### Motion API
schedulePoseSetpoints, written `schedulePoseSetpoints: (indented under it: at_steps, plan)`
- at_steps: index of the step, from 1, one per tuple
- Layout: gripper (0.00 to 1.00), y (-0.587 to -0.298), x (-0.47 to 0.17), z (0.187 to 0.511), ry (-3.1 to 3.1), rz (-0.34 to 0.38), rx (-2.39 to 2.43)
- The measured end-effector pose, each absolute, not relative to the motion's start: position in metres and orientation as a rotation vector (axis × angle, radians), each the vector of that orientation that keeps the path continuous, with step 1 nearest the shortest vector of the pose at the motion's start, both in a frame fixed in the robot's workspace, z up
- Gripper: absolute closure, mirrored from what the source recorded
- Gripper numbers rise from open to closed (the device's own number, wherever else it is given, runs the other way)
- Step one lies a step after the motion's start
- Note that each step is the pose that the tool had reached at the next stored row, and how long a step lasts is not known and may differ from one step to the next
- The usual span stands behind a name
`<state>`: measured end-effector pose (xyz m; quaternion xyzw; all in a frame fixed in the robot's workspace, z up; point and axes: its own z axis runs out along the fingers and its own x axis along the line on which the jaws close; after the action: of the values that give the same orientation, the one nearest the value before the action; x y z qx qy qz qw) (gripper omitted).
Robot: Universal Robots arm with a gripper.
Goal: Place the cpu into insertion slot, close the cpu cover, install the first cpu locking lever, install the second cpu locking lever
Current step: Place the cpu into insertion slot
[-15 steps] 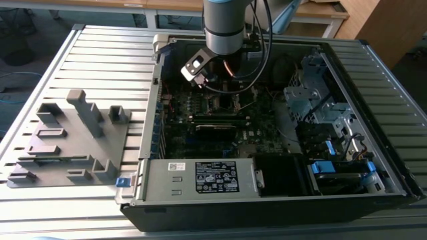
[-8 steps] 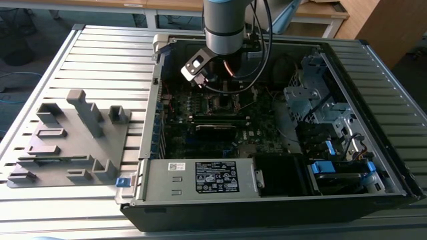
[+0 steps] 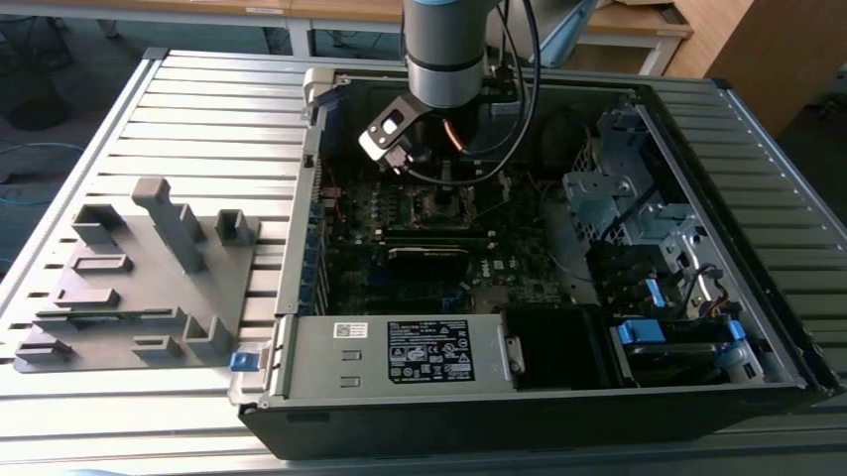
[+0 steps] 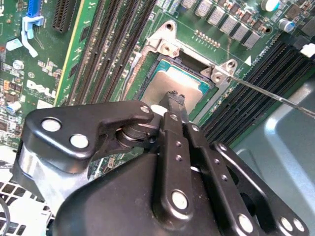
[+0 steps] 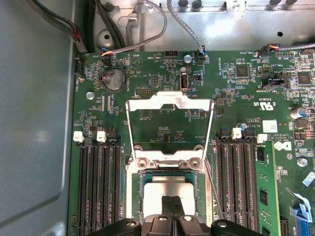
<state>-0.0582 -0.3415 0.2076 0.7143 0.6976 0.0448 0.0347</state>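
The cpu (image 5: pixel 165 186), a dull silver square, lies flat in the insertion slot (image 5: pixel 134 194) on the green motherboard; the second wrist view shows the cpu (image 4: pixel 165 78) inside the slot's silvery rim (image 4: pixel 165 46). My gripper (image 5: pixel 172 205) is shut, its two black fingertips (image 4: pixel 172 101) pressed together right over the chip's middle, touching it or just above it. The cpu cover (image 5: pixel 170 101), a thin silvery frame with a big window, stands flipped open on its hinge beyond the slot. A thin wire locking lever (image 4: pixel 275 96) sticks out unlatched beside the socket. In the exterior view the arm (image 3: pixel 443 59) reaches down into the case.
Long black memory slots (image 5: pixel 98 187) flank the socket on both sides (image 5: pixel 238 182). The grey-labelled power supply box (image 3: pixel 397 352) sits at the case's near edge, a drive cage (image 3: pixel 616 193) on the exterior view's right. A grey fixture tray (image 3: pixel 133 278) lies outside the case. Cables (image 5: pixel 147 19) hang near the board.
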Motion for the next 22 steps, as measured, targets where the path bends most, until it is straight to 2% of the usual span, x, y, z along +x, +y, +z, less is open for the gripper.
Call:
schedulePoseSetpoints:
  at_steps: [4, 7, 22]
  plan:
    - [0.89, -0.3415, -0.0580, 0.2077, 2.148, 0.130, 2.200]
    - [0.89, -0.3415, -0.0571, 0.2074, 2.171, 0.082, 2.223]
    - [0.89, -0.3396, -0.0526, 0.2073, 2.172, 0.077, 2.225]
